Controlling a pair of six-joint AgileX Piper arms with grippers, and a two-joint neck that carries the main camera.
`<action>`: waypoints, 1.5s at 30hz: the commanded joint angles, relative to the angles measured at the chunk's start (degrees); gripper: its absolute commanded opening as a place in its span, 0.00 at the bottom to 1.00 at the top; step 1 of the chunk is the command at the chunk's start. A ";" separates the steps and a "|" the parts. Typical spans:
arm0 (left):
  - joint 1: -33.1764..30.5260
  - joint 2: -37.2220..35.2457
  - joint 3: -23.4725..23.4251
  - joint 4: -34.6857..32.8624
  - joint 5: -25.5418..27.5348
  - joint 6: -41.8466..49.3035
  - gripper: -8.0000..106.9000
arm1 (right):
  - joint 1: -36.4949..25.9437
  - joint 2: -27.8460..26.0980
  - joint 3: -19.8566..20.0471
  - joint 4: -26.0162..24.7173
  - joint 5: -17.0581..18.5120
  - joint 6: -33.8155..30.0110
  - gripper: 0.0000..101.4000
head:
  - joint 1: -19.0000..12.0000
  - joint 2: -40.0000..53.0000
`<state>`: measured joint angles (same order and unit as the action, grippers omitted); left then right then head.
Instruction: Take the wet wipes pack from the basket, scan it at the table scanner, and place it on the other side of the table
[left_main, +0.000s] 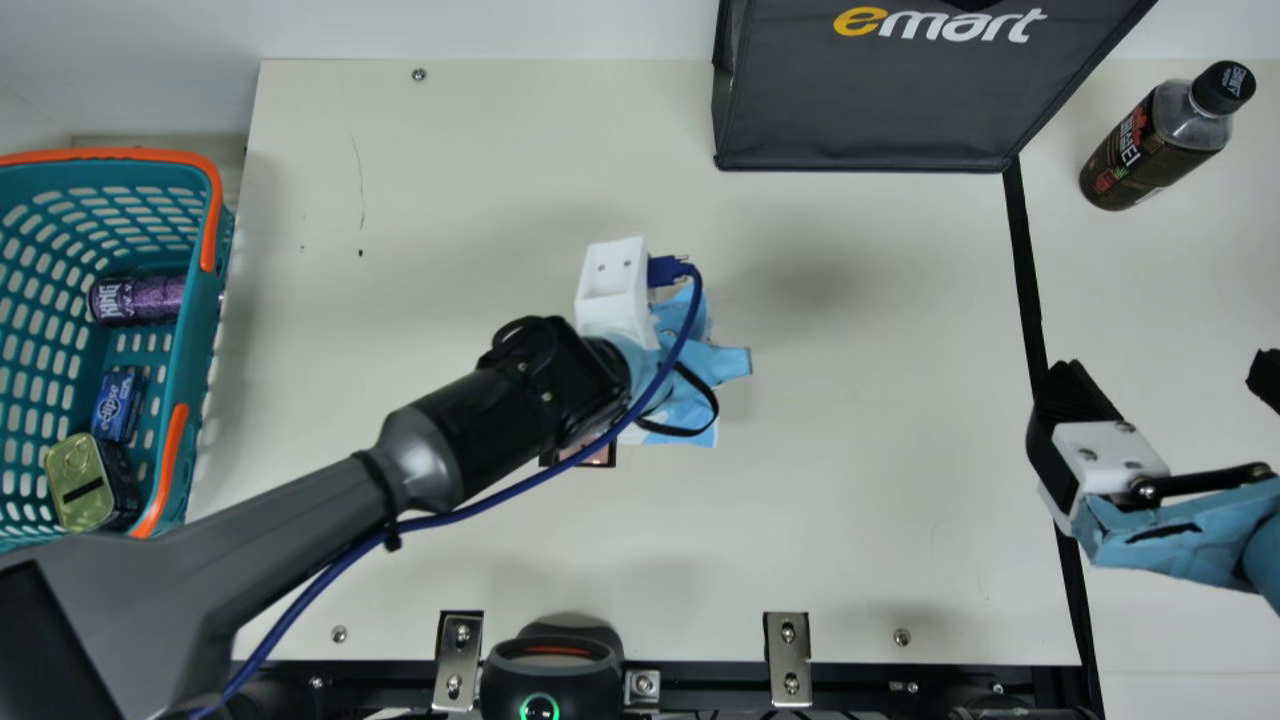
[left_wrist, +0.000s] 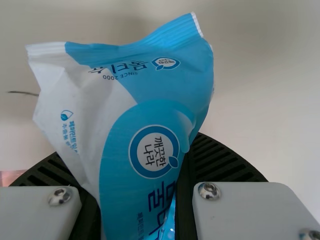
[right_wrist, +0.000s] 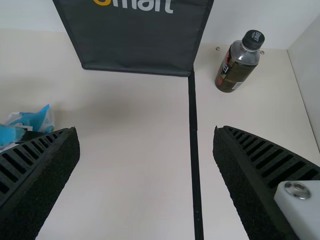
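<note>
My left gripper (left_main: 655, 360) hangs over the middle of the table, partly hidden by its own arm, with the light blue wet wipes pack (left_main: 690, 410) at its fingers. From the left wrist, the blue-and-white pack (left_wrist: 145, 115) is pinched between the ribbed fingers of that gripper (left_wrist: 140, 172), its lower part hidden there. My right gripper (left_main: 1165, 382) stands open near the black line at the right. In the right wrist view the same gripper (right_wrist: 146, 136) holds nothing, and the pack (right_wrist: 37, 119) appears at the left edge. The table scanner (left_main: 552, 665) sits at the front edge.
A teal basket (left_main: 180, 420) at the far left holds a purple can (left_main: 138, 300), a blue box (left_main: 118, 403) and a gold-lidded tin (left_main: 82, 482). A dark bag (left_main: 870, 100) stands at the back, and a bottle (left_main: 1150, 145) is at the back right.
</note>
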<state>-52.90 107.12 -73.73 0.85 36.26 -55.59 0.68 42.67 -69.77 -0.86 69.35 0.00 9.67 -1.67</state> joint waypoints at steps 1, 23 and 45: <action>-0.26 1.54 -2.63 -0.38 0.61 -0.44 0.00 | 0.00 0.00 0.00 0.00 0.00 0.00 0.94 | -1.75 0.09; -3.00 10.95 -14.00 -1.09 5.55 -8.55 0.49 | 0.00 0.00 0.00 0.00 -0.02 0.00 0.94 | -1.75 0.09; 2.06 -1.96 -1.91 -8.83 -1.65 -0.50 0.85 | 0.00 0.00 0.00 0.00 -0.02 0.00 0.94 | -1.75 0.09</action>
<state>-51.31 107.20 -77.38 -7.02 34.90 -58.04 0.68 42.67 -69.77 -0.86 69.33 0.00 9.67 -1.76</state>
